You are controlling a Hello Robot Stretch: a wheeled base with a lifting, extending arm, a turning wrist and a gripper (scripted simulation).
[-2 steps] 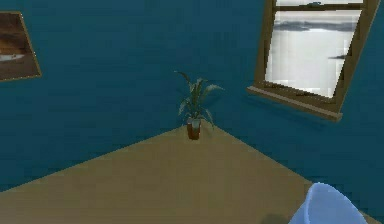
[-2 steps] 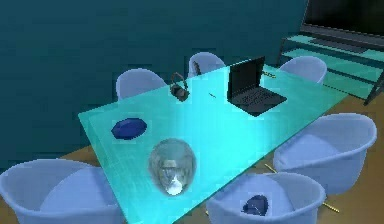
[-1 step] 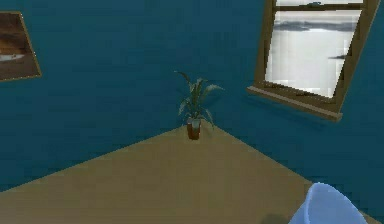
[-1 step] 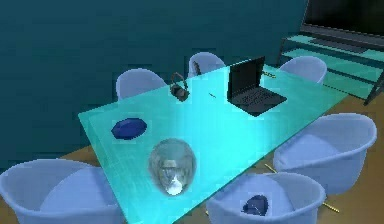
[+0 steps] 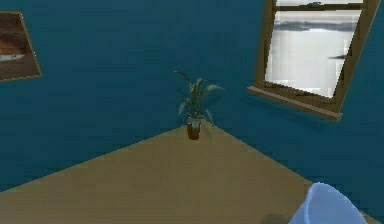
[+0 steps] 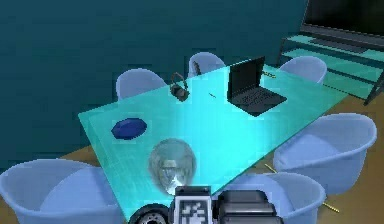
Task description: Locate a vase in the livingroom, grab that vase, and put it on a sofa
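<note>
In the arm side view a clear, rounded glass vase (image 6: 172,165) stands near the front edge of a turquoise table (image 6: 215,115). Just below it, at the bottom edge, the arm's end shows a white marker square and a dark block. The gripper (image 6: 152,214) sits left of that square, close under the vase. I cannot tell whether it holds anything, nor whether it touches the vase.
The table also carries a black laptop (image 6: 250,88), a dark blue dish (image 6: 128,128) and a small dark object (image 6: 180,92). Pale blue chairs (image 6: 330,140) ring it. A shelf unit (image 6: 335,55) stands at the back right. In the forward view, a potted plant (image 5: 193,112) sits in a teal corner beside a window (image 5: 310,50).
</note>
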